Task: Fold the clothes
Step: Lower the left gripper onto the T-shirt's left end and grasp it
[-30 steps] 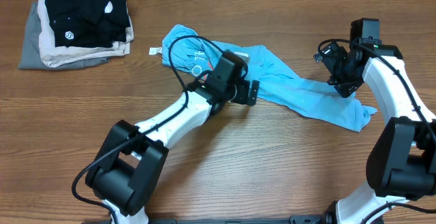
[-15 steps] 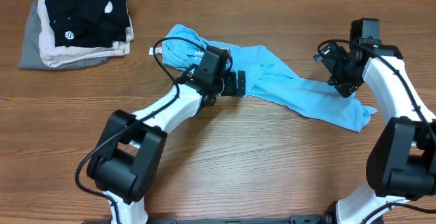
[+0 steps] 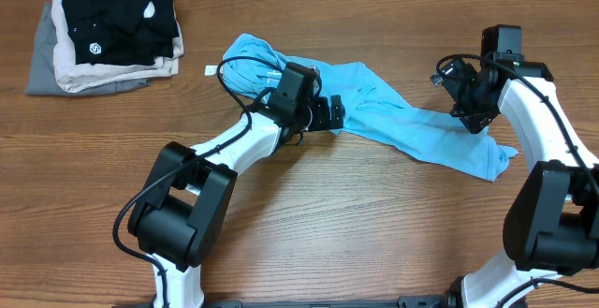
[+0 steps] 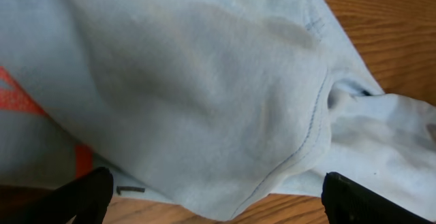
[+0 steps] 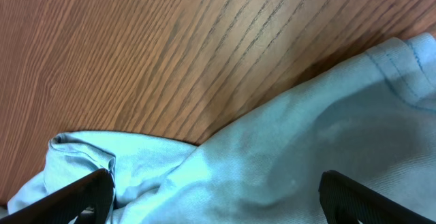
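Overhead view first: the light sky-blue, thin-fabric T-shirt (image 3: 412, 130) lies bunched in a long diagonal rope across the brown wood-grain table (image 3: 374, 242). It runs from the far middle down toward the right side, well apart from the stack of folded black, beige and grey garments (image 3: 103, 36) in the far left corner. The left claw (image 3: 329, 113) hangs over the shirt's middle, jaws spread as wide as they go, nothing in them. The right claw (image 3: 473, 116) hovers at the shirt's right-hand end, equally wide, equally empty.

So this looks like the opening job: getting the heap flat before any fold. To my eye the left claw wants an edge, not the bulk. From the left wrist there's a stitched seam (image 4: 310, 142) curving between its black fingertips (image 4: 85, 193), and pinching a single layer there should beat grabbing a wad. The right one could take the stitched hem (image 5: 398, 81) near it. Then both draw apart, low and slow, because cloth this thin will likely drag and twist on the wood.

Now, what I can't make out. The left arm covers a stretch of the shirt, so neck and sleeves are anyone's guess. Only a scrap of orange-red print (image 4: 20, 94) and some white lettering show. Both wrist views cut the fingers down to their tips, and whether those tips touch the fabric I can't tell. A tiny white speck (image 3: 210, 68) sits beside the shirt's far-left end, too small to name.
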